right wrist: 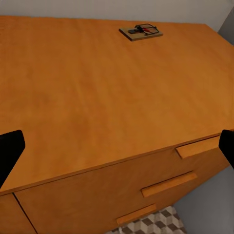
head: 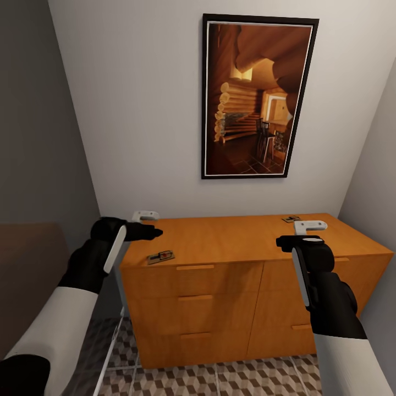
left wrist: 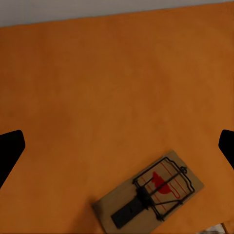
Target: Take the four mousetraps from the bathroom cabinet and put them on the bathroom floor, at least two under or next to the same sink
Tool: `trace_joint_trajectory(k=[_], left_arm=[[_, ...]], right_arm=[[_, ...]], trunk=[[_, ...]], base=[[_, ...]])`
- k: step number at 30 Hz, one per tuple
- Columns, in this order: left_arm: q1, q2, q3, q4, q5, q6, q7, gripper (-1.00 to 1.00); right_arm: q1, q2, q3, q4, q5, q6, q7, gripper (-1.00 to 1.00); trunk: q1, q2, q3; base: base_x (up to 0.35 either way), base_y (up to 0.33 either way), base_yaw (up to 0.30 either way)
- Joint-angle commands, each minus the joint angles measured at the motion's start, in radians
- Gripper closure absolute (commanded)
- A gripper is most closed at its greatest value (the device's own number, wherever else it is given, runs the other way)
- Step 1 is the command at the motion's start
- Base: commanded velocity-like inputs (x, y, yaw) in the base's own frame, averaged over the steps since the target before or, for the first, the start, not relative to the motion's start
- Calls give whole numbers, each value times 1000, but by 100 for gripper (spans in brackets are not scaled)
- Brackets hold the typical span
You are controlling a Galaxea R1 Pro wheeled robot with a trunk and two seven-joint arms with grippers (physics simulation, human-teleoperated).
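The orange-brown cabinet [head: 220, 236] stands against the wall ahead of me. One mousetrap [head: 161, 256] lies near the front left corner of its top. A second mousetrap [head: 291, 219] lies at the back right. My left gripper [head: 154, 224] hovers open above the top's left end, with the near mousetrap [left wrist: 151, 195] just below and ahead of its fingers on the cabinet top [left wrist: 97, 87]. My right gripper [head: 302, 234] is open over the right half of the top [right wrist: 97, 87], well short of the far mousetrap [right wrist: 141, 32]. The cube-patterned bathroom floor [head: 220, 379] lies below. The bathroom sink is out of view.
A framed picture [head: 253, 96] of a log cabin hangs above the cabinet. A grey wall closes in on the left and a pale wall meets the cabinet's right end. A thin pale rail [head: 113, 341] slants down beside the cabinet's left side. Floor tiles [right wrist: 151, 225] show below the drawers.
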Motion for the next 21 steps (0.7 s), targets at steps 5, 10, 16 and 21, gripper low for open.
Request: trace_joint_trajectory(k=[5,10,16,21], left_arm=[[-25,-2,-2,53,8,3,5,-100],[-32,-3,-3,70,9,4,1,-100],[-37,-2,-4,82,9,9,-21,-100],[-54,-1,-7,113,7,16,-74,-100]], right_arm=[[-1,-1,0,0,0,5,-2,-100],[-1,-1,0,0,0,5,-3,-100],[-1,-2,0,0,-1,5,-3,-100],[-1,-1,1,1,-1,5,-3,-100]], trunk=[[0,-1,-1],[0,-1,-1],[0,-1,-1],[0,-1,-1]], base=[[0,0,0],[0,0,0],[0,0,0],[0,0,0]])
